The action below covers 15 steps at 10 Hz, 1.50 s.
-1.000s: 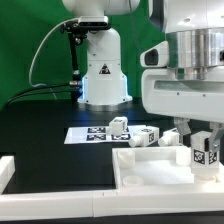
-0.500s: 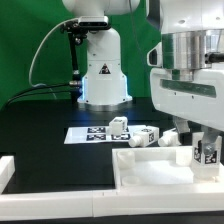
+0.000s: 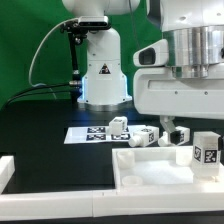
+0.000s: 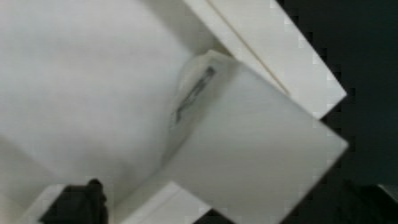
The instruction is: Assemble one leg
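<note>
I hang over the tray [image 3: 160, 172], the large white part with the raised rim that lies on the black bench [image 3: 40, 125]. My gripper [image 3: 176, 126] is above the tray's near corner, toward the exterior view's right. The leg [image 3: 207, 151] stands upright at the tray's near corner on that same side, its black-and-white tag facing the exterior camera. It is just beside my gripper, on the exterior view's right of it and a little lower, and apart from the fingers (nothing of mine touches it). I cannot tell from here whether its foot is seated in the tray's corner or only rests against it.

My gripper is spread wide and holds nothing. In the wrist view one dark fingertip [image 4: 80, 203] sits far out at the picture's edge, and the upright leg, white surfaces of the tray and a slanting length of its rim [image 4: 267, 55] fill the space beside it.

Beyond the tray's far rim lie the loose legs: one [image 3: 118, 127] on its side on the marker board [image 3: 88, 133], another [image 3: 148, 137] close to the rim, and a third [image 3: 179, 135] partly hidden under my gripper. The marker board lies flat on the bench behind the tray's far corner on the exterior view's left.
</note>
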Motion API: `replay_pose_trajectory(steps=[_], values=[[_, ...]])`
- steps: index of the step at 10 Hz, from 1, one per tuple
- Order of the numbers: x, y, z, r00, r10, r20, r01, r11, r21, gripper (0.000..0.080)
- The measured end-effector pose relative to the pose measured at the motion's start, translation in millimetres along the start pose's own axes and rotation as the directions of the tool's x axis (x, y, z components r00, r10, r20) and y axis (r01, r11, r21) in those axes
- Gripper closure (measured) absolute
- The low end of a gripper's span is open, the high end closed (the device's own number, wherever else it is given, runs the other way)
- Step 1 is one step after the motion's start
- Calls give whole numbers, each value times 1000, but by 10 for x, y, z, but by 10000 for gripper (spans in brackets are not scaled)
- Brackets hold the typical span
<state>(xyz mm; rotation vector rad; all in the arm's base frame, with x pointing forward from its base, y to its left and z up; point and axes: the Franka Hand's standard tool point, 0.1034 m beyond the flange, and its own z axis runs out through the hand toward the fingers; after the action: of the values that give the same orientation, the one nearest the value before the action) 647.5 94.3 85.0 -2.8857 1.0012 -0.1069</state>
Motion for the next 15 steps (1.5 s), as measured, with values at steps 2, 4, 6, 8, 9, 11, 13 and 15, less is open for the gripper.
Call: replay_pose_trajectory(steps=[2, 4, 6, 8, 9, 11, 13, 15], values=[[-13, -15, -1, 987, -159, -3, 159, 987, -10, 150], [-126, -157, -20, 873, -488, 6, 488, 872, -39, 150], [-96, -133, -18, 767, -642, 6, 641, 766, -50, 150], [-96, -126, -10, 797, -604, 2, 604, 796, -51, 278], [-95, -125, -9, 796, -605, 3, 605, 795, -52, 278], [-98, -127, -6, 874, -486, -4, 485, 873, -50, 516], [-72, -105, -3, 927, -374, -11, 373, 926, -50, 515], [-44, -77, 3, 981, -190, -20, 189, 981, -44, 515]])
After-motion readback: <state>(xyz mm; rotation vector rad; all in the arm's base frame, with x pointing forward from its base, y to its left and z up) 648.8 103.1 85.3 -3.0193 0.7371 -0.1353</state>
